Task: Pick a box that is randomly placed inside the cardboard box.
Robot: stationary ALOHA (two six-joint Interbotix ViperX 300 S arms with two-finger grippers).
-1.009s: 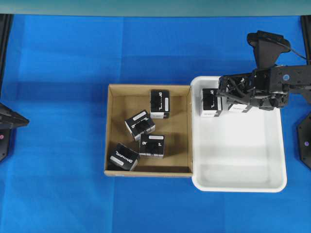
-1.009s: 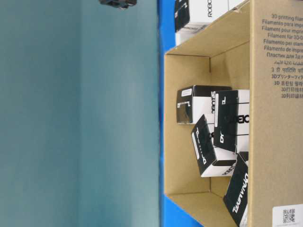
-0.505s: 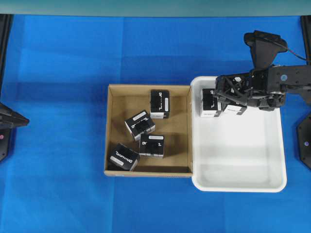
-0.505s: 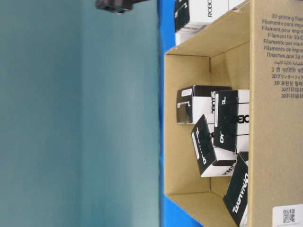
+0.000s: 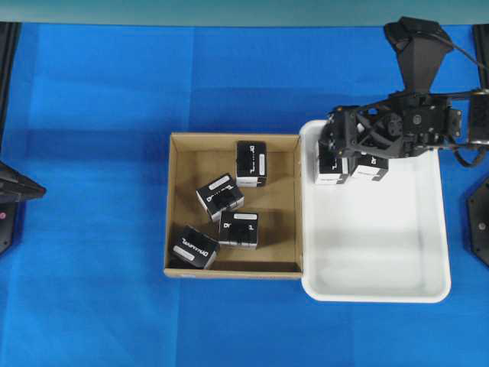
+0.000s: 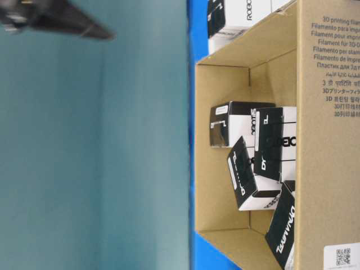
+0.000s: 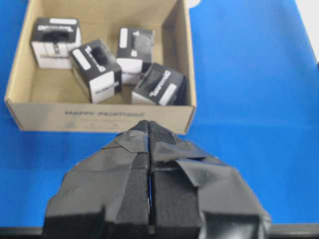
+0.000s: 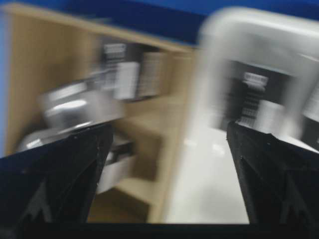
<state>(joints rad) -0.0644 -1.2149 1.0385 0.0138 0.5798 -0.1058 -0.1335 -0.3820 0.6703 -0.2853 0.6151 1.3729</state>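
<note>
The right gripper (image 5: pixel 345 145) hangs spread wide and empty over the white tray (image 5: pixel 428 293), where two black boxes (image 5: pixel 331 169) lie. The left gripper (image 7: pixel 150 149) is pressed together. Four boxes (image 5: pixel 251 162) sit in the cardboard box (image 5: pixel 176 145) on blue cloth (image 5: pixel 92 153).

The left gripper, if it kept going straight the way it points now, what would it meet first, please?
Most likely the near wall of the cardboard box. The left gripper, its jaws shut, points at that wall across bare blue cloth, with the black boxes behind it. Depth is uncertain; angled downward, it might touch the cloth first.
</note>
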